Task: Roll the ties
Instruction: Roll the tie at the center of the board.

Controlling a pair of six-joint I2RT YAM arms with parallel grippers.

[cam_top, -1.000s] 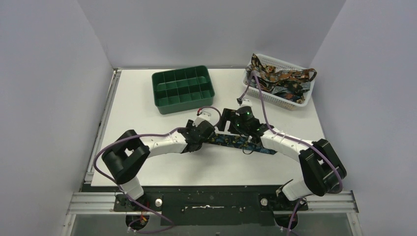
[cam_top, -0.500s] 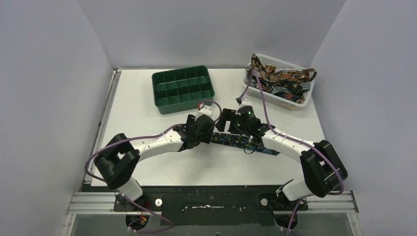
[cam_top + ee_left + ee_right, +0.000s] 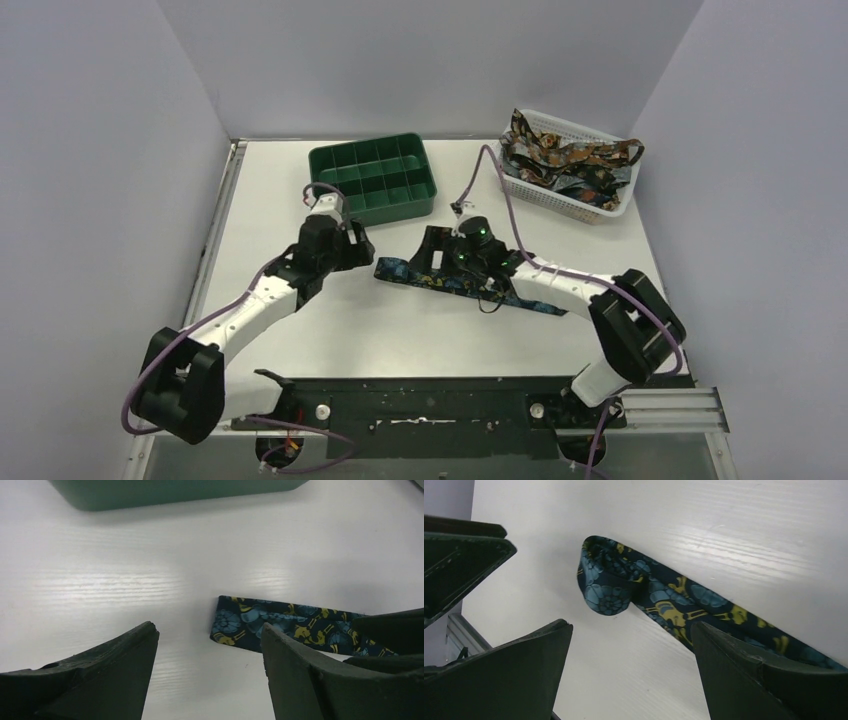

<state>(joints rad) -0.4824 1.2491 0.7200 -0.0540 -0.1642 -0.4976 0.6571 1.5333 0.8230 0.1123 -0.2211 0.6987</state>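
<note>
Tie (image 3: 398, 271) is lying flat in the middle of the table (image 3: 400, 330), its left end folded over on itself. My right gripper (image 3: 631, 625) hangs wide open right above that fold, gripping nothing. My left gripper (image 3: 209, 628) is open and empty too, just left of the tie's end.

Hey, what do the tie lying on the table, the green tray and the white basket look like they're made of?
The tie: printed fabric, maybe silk or polyester; its end curls over limply. The green tray: likely moulded plastic, fairly matte, one even colour with thin dividers. The white basket: looks like plastic mesh, judging by its regular lattice walls.
</note>
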